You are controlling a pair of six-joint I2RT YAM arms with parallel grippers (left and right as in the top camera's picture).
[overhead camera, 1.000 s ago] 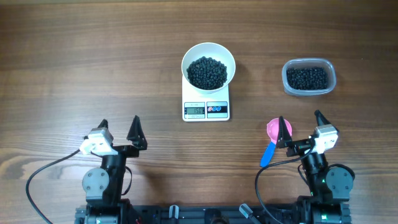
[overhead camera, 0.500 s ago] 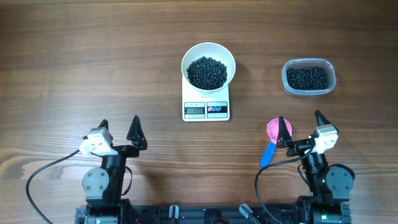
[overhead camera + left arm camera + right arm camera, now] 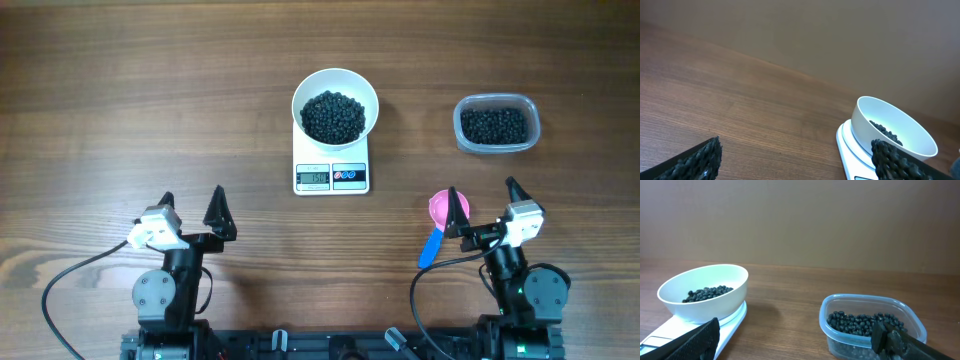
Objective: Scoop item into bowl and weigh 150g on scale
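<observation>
- The bowl (image 3: 335, 104) sits on the scale (image 3: 331, 176), pushed toward the platform's 12 o'clock end, which leaves the display and buttons at its 6 o'clock edge uncovered for reading
- A heap of black pellets (image 3: 333, 116) fills the bowl's bottom, so the scooping looks done; the display is lit, but its digits are too small to read with confidence
- The clear tub (image 3: 496, 123) stands at 3 o'clock of the bowl, well apart from it on the table (image 3: 150, 100), with more pellets left inside as the supply
- The pink scoop (image 3: 440, 225) with its blue handle lies flat on the wood at about 5 o'clock from the scale, cup pointing to 12, handle to 6; it looks laid aside as no longer needed
- The right gripper (image 3: 483, 200) hangs at 6 o'clock of the tub, jaws spread wide and holding nothing; one finger overlaps the scoop's cup from above, yet nothing is clamped
- The left gripper (image 3: 191, 200), at 7 o'clock of the scale, is likewise fully spread and empty
- Both arms are parked low near the base, clear of the scale, likely so nothing disturbs the weighing
</observation>
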